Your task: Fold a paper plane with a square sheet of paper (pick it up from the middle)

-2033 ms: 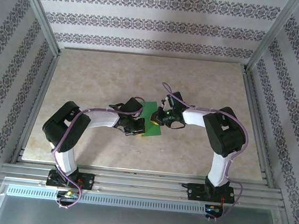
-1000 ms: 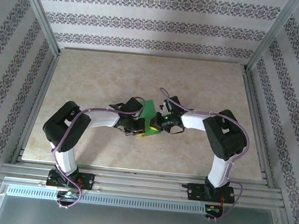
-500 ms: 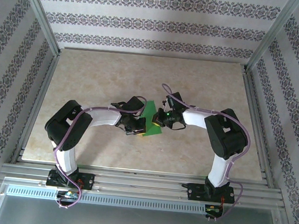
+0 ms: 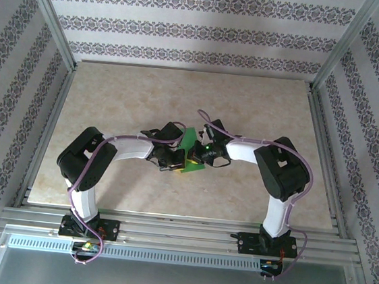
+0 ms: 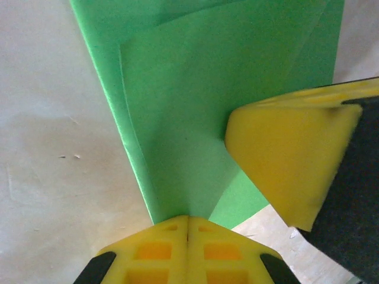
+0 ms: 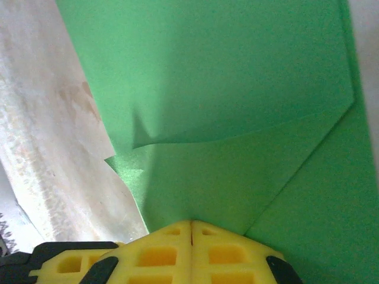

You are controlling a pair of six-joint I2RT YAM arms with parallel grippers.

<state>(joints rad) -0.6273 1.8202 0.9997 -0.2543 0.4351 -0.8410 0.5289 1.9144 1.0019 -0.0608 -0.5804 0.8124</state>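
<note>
Now, on the beige marbled counter, the right arm has stayed close to the left arm since a second ago. The thin bright green square sheet of paper, at mid-counter, lies low, part-folded. Fold looks underway, no plane yet. Left tool is clenched on the paper's edge, and right tool is likewise clamped on it. The crease is hidden under both tools, and the layers are too small to make out from overhead.
</note>
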